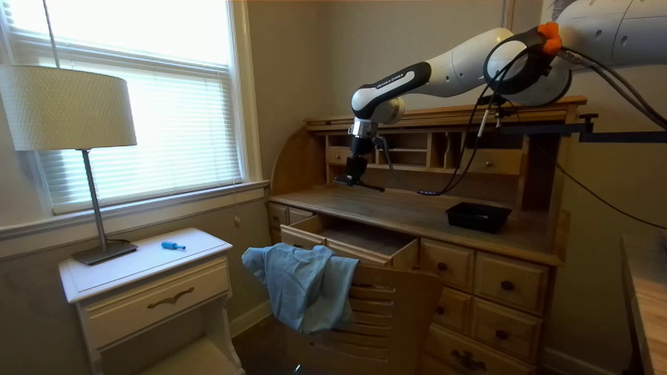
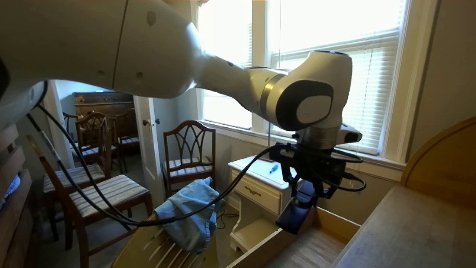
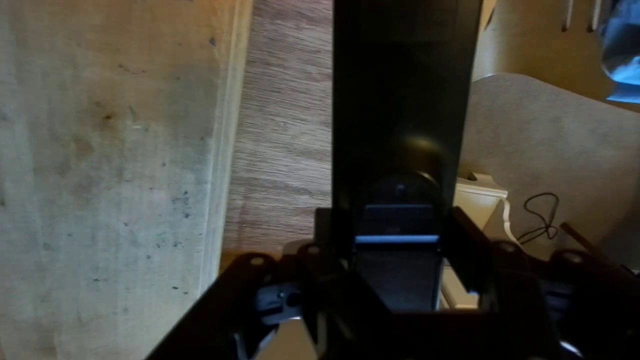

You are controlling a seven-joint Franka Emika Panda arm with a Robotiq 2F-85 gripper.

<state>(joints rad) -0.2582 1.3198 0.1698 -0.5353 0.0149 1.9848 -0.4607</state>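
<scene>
Wrist view: my gripper (image 3: pixel 392 235) clamps a long black object (image 3: pixel 400 90).
Open drawer (image 3: pixel 282 125): below that object.
Tabletop (image 1: pixel 401 208): bears a black tray (image 1: pixel 471 221).

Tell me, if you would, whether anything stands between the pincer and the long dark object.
Nothing visible does: in the wrist view, the pincer has its fingers on both sides of the long dark object and appears to grip it, with nothing seen in between.
</scene>
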